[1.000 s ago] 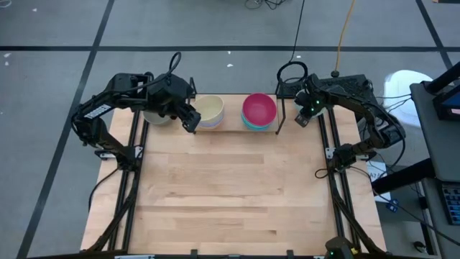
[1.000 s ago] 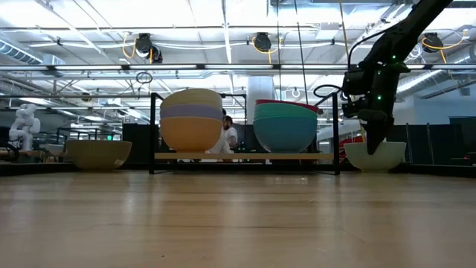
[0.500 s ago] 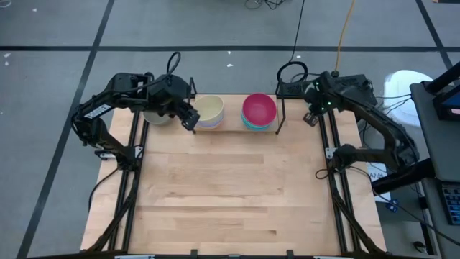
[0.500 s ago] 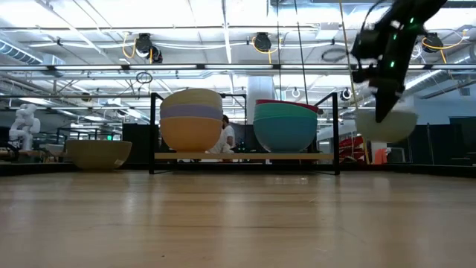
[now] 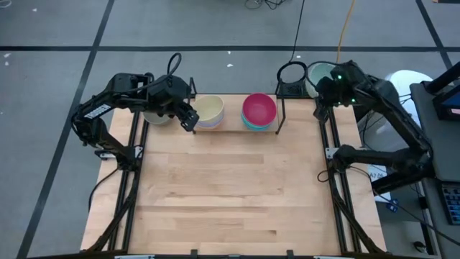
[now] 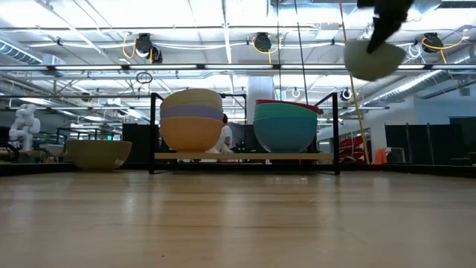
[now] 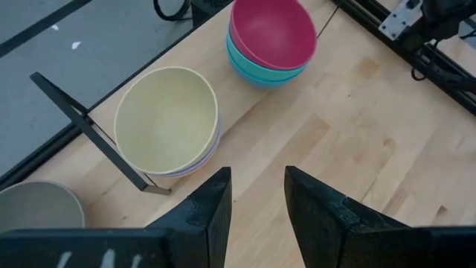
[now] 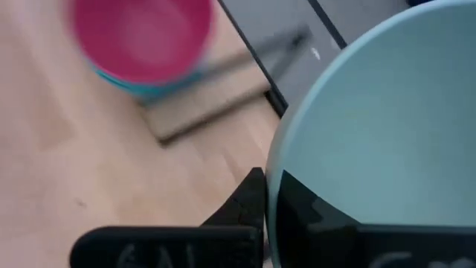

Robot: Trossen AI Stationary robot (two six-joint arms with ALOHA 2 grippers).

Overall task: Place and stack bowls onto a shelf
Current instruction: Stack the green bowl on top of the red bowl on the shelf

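Note:
The shelf (image 6: pixel 245 156) stands at the table's far edge with two stacks of bowls on its board: a beige-topped stack (image 5: pixel 210 111) on the left and a magenta-topped stack (image 5: pixel 259 110) on the right. A grey-olive bowl (image 6: pixel 98 154) rests on the table left of the shelf, partly under my left arm. My left gripper (image 5: pixel 188 119) hovers open in front of the beige stack (image 7: pixel 167 119). My right gripper (image 5: pixel 321 90) is raised past the far right corner, shut on a mint green bowl (image 6: pixel 370 59). My right gripper holds the mint green bowl by its rim (image 8: pixel 277 160), one finger (image 8: pixel 253 197) outside the wall and the other inside the hollow. The fingers slant down onto the rim. The bowl is lifted high, clear of the table, and hangs tilted below the gripper.
The shelf's black end rods (image 5: pixel 280 108) rise beside the magenta stack. A black cable loop (image 5: pixel 291 72) lies just beyond the far edge near the lifted bowl. Bare wooden tabletop (image 5: pixel 230 187) stretches from the shelf to the near edge.
My right gripper has risen steeply from the table at the far right and drawn back toward the far edge. The mint green bowl has come up with it, from resting on the table right of the shelf to hanging tilted well above shelf height.

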